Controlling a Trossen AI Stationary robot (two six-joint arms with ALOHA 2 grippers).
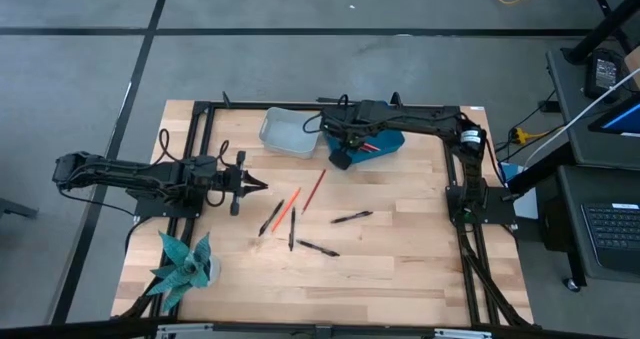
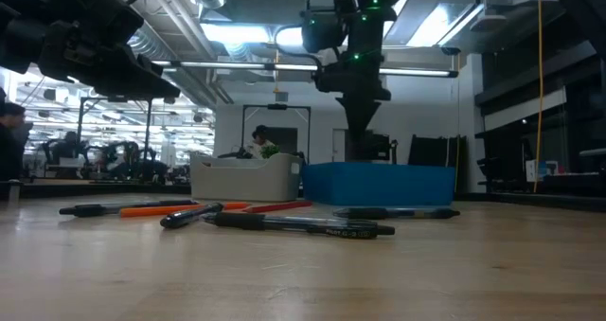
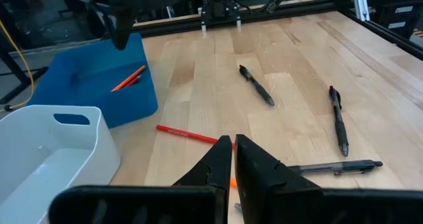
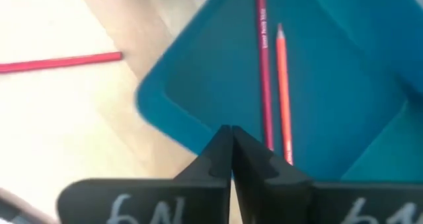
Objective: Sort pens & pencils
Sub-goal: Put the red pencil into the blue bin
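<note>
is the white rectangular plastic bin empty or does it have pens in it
Empty. The left wrist view looks into the white rectangular plastic bin and shows only bare floor; the high view agrees. Four black pens lie on the wooden table.

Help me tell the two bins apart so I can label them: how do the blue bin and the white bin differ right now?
The blue bin already holds two pencils; the white bin looks empty. The white bin has a handle cutout in its wall; none shows on the blue bin. The right gripper, shut, hangs over the blue bin, not the white one. Both stand side by side at the table's far edge.
</note>
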